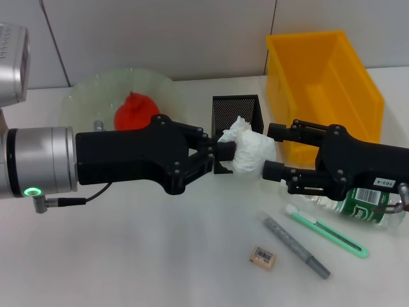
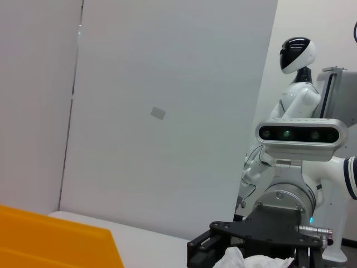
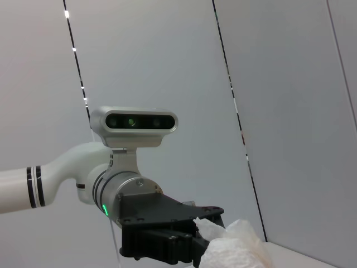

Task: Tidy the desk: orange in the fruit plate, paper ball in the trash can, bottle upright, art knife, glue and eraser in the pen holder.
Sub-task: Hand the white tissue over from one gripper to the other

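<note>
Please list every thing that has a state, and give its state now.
orange: lying in the fruit plate
paper ball: held by the left end effector, above the table
bottle: lying on its side
eraser: on the table
pen holder: upright
trash can: upright

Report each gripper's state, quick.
Left gripper: shut on the paper ball.
Right gripper: at the paper ball too, open.

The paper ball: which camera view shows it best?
The head view: the whole paper ball shows between the left gripper and the right gripper. Both wrist views show only its upper part at the picture's edge.
</note>
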